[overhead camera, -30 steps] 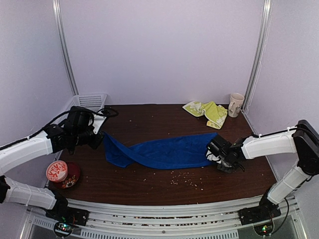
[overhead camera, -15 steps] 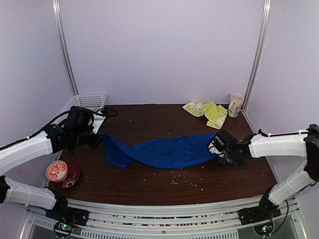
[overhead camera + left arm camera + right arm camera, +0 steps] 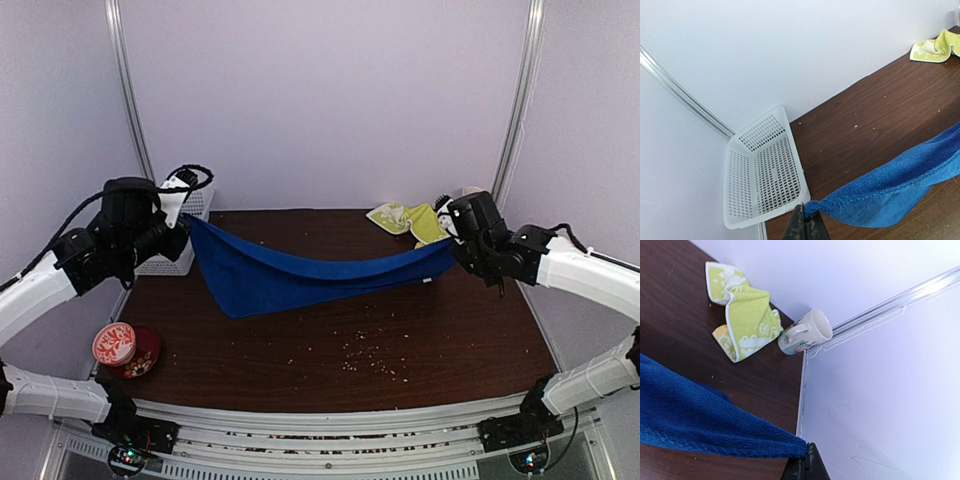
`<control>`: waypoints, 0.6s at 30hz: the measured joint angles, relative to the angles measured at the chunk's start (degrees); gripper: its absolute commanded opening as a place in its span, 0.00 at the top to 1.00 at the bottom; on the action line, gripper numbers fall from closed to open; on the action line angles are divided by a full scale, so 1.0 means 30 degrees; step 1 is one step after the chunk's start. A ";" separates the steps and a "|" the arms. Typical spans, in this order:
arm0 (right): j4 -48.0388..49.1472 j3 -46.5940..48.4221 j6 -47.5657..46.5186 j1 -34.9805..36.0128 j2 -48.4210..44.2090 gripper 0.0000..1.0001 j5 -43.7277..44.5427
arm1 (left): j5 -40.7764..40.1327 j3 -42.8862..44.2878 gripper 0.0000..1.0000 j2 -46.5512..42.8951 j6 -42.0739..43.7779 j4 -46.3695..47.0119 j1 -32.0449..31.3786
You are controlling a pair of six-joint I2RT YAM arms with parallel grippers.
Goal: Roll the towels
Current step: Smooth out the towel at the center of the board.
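blue terry towel (image 3: 290,283) lifted, sagging slack

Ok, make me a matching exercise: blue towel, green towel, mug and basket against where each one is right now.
1. blue towel
2. green towel
3. mug
4. basket

a. back left corner
b. hanging in the air, held at both ends
c. against the right wall
d. crumpled, just left of the mug

Pairs: 1-b, 2-d, 3-c, 4-a
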 measured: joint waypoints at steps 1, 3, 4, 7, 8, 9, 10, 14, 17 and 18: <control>0.0022 0.0299 0.0000 0.0000 -0.0240 1.00 0.0109 | -0.0328 0.0131 1.00 -0.0146 0.0219 -0.0007 -0.0350; 0.0102 0.0838 0.0029 0.0000 -0.0889 1.00 0.0350 | -0.0933 0.0386 1.00 -0.0561 0.0656 -0.0029 -0.1027; 0.0117 0.0984 0.0044 0.0000 -0.1246 1.00 0.0401 | -0.1209 0.0495 1.00 -0.0882 0.0918 -0.0022 -0.1275; 0.0153 0.1166 0.0095 0.0007 -0.2448 1.00 0.0590 | -0.1705 0.0780 1.00 -0.1690 0.1479 -0.0138 -0.1333; 0.0131 0.1253 0.0117 0.0007 -0.2783 1.00 0.0663 | -0.1858 0.0867 1.00 -0.1989 0.1690 -0.0160 -0.1333; 0.0138 0.1370 0.0153 0.0015 -0.3220 1.00 0.0714 | -0.2011 0.0991 1.00 -0.2331 0.1902 -0.0197 -0.1333; 0.0109 0.1515 0.0226 0.0029 -0.3650 1.00 0.0772 | -0.2106 0.1093 1.00 -0.2637 0.2076 -0.0204 -0.1333; 0.0036 0.2200 0.0459 0.0117 -0.4991 1.00 0.0787 | -0.2164 0.1392 1.00 -0.3555 0.2528 -0.0277 -0.1333; 0.0153 0.2390 0.0568 0.0124 -0.5348 1.00 0.0736 | -0.2076 0.1392 1.00 -0.3738 0.2732 -0.0306 -0.1333; 0.0182 0.2390 0.0568 0.0124 -0.5297 1.00 0.0736 | -0.2062 0.1392 1.00 -0.3657 0.2754 -0.0299 -0.1333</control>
